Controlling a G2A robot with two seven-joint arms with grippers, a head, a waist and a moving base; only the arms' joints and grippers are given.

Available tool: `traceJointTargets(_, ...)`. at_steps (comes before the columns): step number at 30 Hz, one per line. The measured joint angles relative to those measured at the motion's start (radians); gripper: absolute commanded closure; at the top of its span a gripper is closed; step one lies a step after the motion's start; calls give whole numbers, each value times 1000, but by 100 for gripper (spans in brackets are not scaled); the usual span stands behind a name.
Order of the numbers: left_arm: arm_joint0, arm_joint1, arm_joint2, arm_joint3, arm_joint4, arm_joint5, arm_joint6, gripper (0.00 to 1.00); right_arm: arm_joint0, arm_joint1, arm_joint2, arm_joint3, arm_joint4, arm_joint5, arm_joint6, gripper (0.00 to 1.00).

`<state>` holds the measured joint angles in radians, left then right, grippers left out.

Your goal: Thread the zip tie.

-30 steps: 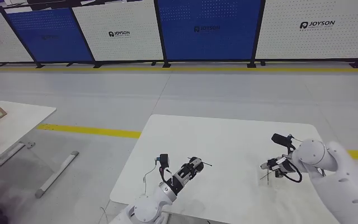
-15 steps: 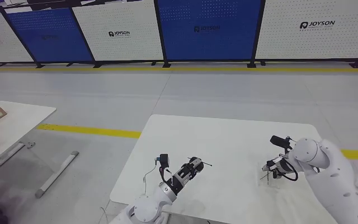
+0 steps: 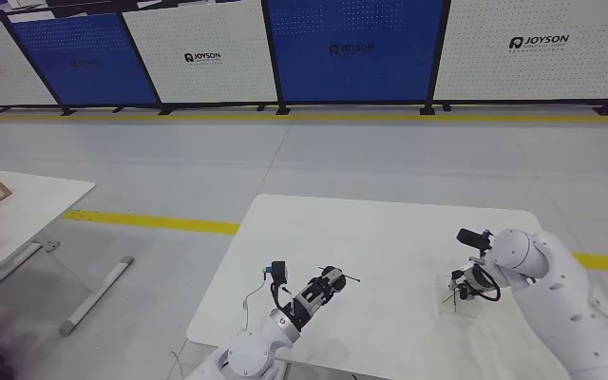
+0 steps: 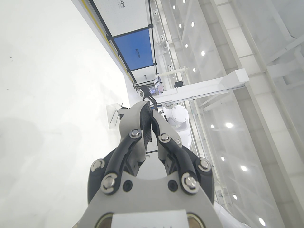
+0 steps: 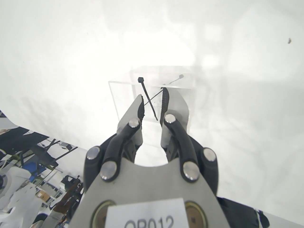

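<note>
My left gripper [image 3: 330, 276], at the near left of the worktop [image 3: 380, 237], is closed, and a thin dark strip [image 3: 352, 278] I cannot identify projects from its tip. My right gripper [image 5: 152, 94], at the right, is partly open astride the zip tie [image 5: 146, 97], which lies in a clear box [image 5: 112, 96], and does not grip it. My judgement is that pickup is pending and all threading remains.

Black zip tie [image 5: 147, 98]: thin, straight, small square head, propped tilted at clear stand [image 5: 122, 96].

White table [image 3: 380, 237], another white table [image 3: 38, 204] at left, yellow floor line [image 3: 152, 221], pegboard panels [image 3: 356, 47] behind
</note>
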<state>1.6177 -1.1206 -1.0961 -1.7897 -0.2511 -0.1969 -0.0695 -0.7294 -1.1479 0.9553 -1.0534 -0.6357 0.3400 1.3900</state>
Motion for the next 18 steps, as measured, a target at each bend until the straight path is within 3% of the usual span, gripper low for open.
traceJointTargets(3, 0, 0, 0, 0, 0, 0, 0, 100, 8, -7, -7, 15, -5, 0, 0, 88)
traceJointTargets(4, 0, 0, 0, 0, 0, 0, 0, 100, 12, -10, -9, 20, -7, 0, 0, 100)
traceJointTargets(12, 0, 0, 0, 0, 0, 0, 0, 100, 13, -17, -1, 18, -23, 0, 0, 100)
traceJointTargets(18, 0, 0, 0, 0, 0, 0, 0, 100, -27, 1, 40, -57, -11, 0, 0, 100)
